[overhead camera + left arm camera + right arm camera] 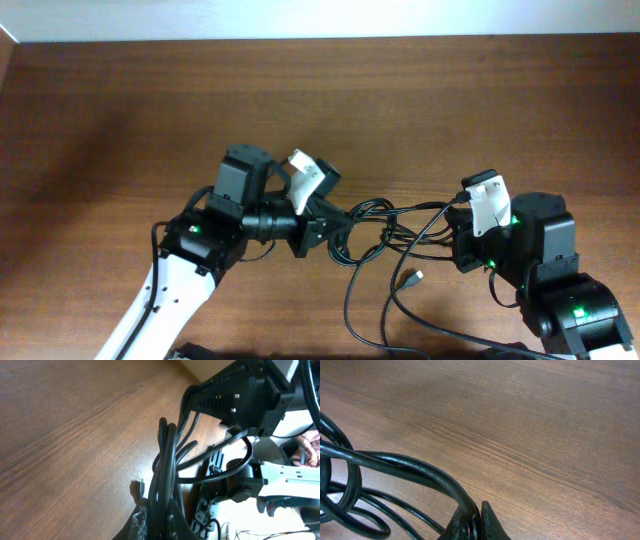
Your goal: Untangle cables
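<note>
I see a tangle of thin black flexible cables [385, 218] held up above the brown wood-grain table [120, 120], stretched between my two arms in the near half of the overhead view.

Left of the tangle, the left gripper [330, 232] is clamped on it. In the left wrist view a thick bundle of several cables [165, 470] runs straight up out of the gripper [157, 522], pinched between its dark fingers [137, 521].

On the tangle's right side, the right gripper [458, 233] also has hold of it. Its wrist camera shows one glossy strand [395, 466] arching over from the left and diving down into the narrow slit between the two black fingertips [490, 522] of that gripper [474, 525], with more loops curling low on the left.

Below the tangle, nearer to me, long loose loops trail toward the table's front edge. One small pale-tipped plug [418, 274] lies on the wood just below the tangle, free of both grippers; I can also spot it beside the bundle from the left wrist [140, 486].
</note>
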